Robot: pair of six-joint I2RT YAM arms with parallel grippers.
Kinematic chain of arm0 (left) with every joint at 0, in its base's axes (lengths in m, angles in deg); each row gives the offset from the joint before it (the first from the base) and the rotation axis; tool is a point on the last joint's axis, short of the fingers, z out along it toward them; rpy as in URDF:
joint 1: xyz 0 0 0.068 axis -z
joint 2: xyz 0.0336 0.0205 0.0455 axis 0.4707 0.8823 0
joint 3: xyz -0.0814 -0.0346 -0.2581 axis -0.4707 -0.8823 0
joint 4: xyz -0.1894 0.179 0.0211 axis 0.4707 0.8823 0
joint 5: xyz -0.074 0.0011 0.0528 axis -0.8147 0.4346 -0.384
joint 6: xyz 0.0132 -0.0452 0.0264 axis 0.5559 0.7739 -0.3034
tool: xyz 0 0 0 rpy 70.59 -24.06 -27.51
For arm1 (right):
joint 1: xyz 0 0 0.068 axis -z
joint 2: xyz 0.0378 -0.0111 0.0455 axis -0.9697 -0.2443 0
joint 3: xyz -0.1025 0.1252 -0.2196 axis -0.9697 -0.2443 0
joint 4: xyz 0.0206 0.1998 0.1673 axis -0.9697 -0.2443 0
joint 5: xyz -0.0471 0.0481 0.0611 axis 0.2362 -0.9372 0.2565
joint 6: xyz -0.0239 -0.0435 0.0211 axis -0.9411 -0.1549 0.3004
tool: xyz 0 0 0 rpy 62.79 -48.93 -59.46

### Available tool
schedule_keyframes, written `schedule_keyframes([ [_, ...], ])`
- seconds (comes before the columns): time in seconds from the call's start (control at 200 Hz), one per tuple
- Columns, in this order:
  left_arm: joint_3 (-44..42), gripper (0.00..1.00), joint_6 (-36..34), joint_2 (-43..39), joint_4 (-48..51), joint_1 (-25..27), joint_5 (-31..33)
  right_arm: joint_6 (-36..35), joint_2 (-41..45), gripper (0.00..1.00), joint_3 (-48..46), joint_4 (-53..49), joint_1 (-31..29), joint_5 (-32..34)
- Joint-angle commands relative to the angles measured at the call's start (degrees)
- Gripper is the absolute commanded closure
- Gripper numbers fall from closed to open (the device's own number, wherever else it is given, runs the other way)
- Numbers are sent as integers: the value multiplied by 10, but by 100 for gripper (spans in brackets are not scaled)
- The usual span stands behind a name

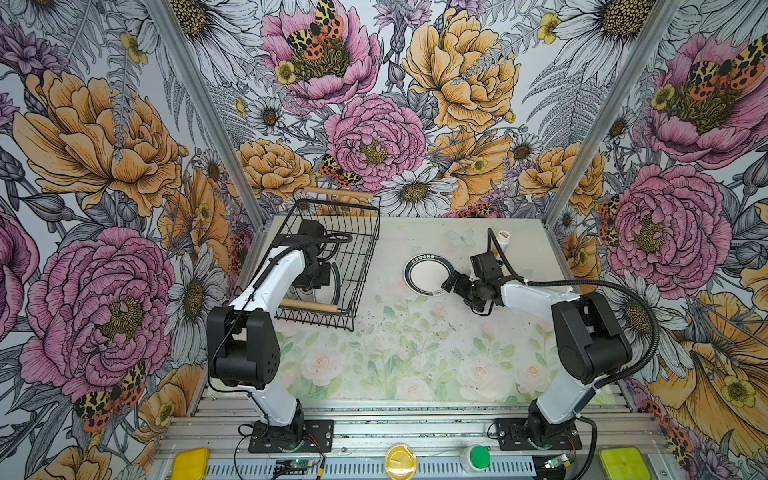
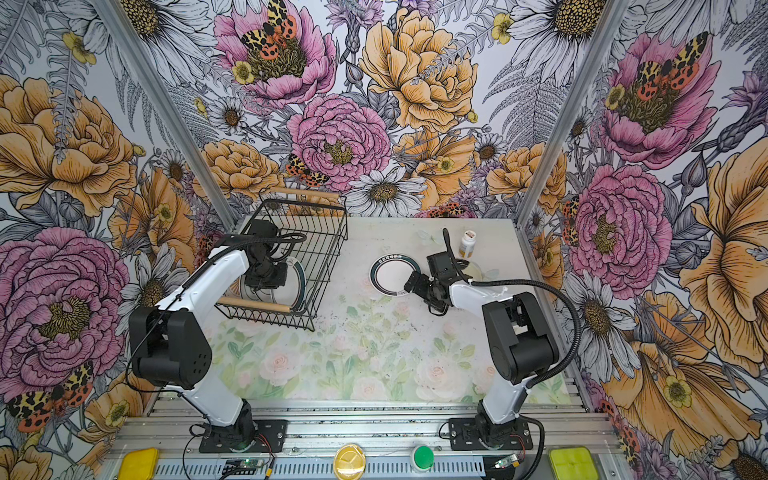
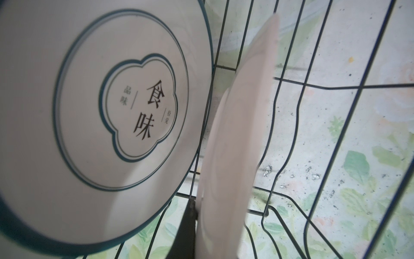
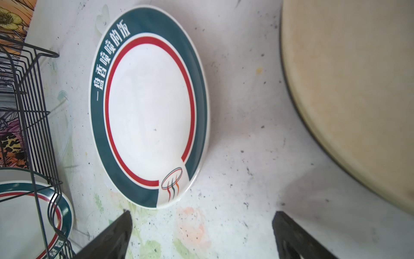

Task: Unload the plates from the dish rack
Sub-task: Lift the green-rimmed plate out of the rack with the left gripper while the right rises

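Inside the dish rack [image 1: 366,249], my left fingers [image 3: 191,224] are pressed together on the rim of a pale plate [image 3: 235,145] that stands on edge among the wires. Only one finger shows in the left wrist view and the other is hidden behind the plate, so the pinch is my judgement. Just beside it in the rack stands a character plate [image 3: 100,112], white with a thin teal rim and dark lettering at its middle. Through the rack's wall the right wrist view catches a red-ringed plate [image 4: 29,213]. I cannot tell whether that is the face of the one I hold or a third. Out on the counter [image 1: 415,332], near the rack, a teal-banded plate [image 1: 424,272] lies flat. My right fingers [image 4: 114,235] hang low at that plate's edge away from the rack, spread wide, holding nothing and not touching it. Farther from the rack lies a cream plate [image 4: 347,89], also flat and partly under my right arm in both top views. Farthest from the rack stands a small white bottle [image 2: 468,244], which is no concern of mine. So two plates are out and at least two are left in the rack. The lift of the pale one comes next, with a clean exit between the wires.
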Motion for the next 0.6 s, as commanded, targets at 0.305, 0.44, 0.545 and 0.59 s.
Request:
schedule_keyframes([
  [0.305, 14, 100, 23, -74, 26, 1, 24, -4, 41, 1, -5, -2, 4, -3],
  [0.44, 39, 100, 27, -98, 40, 12, 38, -7, 55, 1, -8, -6, 3, 5],
  [0.545, 83, 100, 24, -109, 59, 27, 75, -15, 73, 1, -8, -13, 3, 14],
  [0.59, 111, 100, 20, -111, 72, 36, 102, -23, 83, 1, -7, -18, 4, 19],
])
